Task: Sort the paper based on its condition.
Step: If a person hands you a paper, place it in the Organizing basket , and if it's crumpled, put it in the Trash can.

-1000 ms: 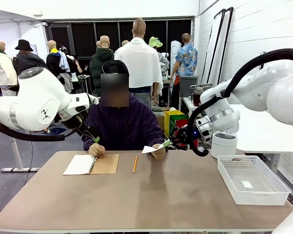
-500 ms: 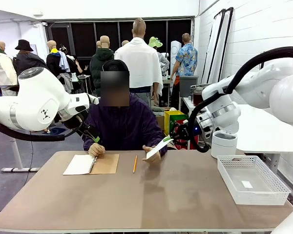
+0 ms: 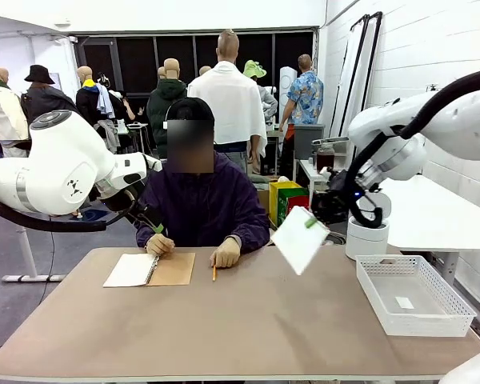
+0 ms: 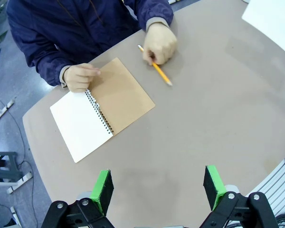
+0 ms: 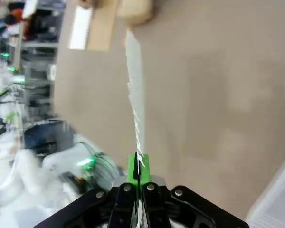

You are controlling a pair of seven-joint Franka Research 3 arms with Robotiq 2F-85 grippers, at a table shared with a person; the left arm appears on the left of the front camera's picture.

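One sheet of paper (image 3: 298, 240) hangs clamped in the right gripper (image 3: 310, 222), not yet sorted, probably bound for the white tray (image 3: 369, 292); the left gripper (image 4: 156, 187) hovers spread, empty.

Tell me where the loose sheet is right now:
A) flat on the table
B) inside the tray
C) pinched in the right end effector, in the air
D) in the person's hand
C: the right end effector is shut on one edge of the sheet, which hangs tilted above the table; the right wrist view shows it edge-on between the closed pads.
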